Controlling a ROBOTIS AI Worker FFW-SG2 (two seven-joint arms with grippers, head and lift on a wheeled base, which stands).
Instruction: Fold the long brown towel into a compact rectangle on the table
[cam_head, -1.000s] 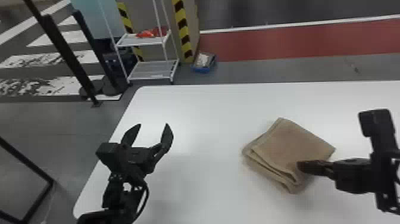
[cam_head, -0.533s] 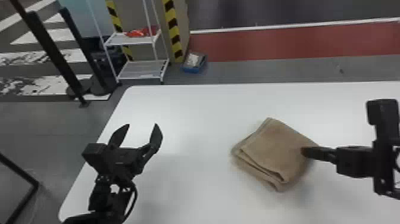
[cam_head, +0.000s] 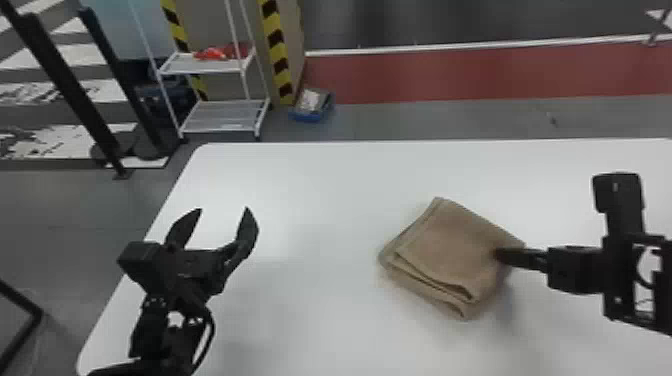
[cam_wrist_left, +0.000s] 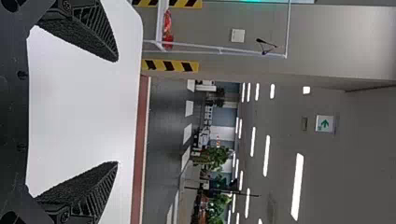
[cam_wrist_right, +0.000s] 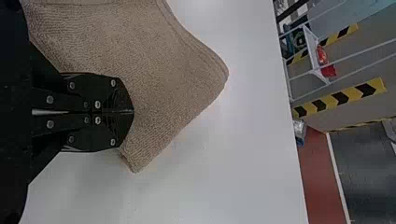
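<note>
In the head view, my left gripper (cam_head: 223, 210) stands open over the left side of the table, well away from the towel. Its open fingers also frame the left wrist view (cam_wrist_left: 116, 112). The brown towel (cam_head: 450, 240) lies folded into a small layered stack right of centre, turned at an angle. My right gripper (cam_head: 497, 254) has its tips over the towel's right part. Seen in the right wrist view, the right gripper (cam_wrist_right: 133, 112) is shut over the towel (cam_wrist_right: 173, 70), covering part of its edge; whether cloth is pinched underneath is hidden.
The white table (cam_head: 310, 200) has bare surface between the left gripper and the towel. Beyond its far edge stand a white wire shelf (cam_head: 220, 112) and a blue bin (cam_head: 310, 112) on the floor. Black posts (cam_head: 70, 85) rise at the far left.
The head view has swung to the right. Against the table, my right gripper has shifted right and slightly away across the towel, which looks nearly unmoved. My left gripper keeps its open pose.
</note>
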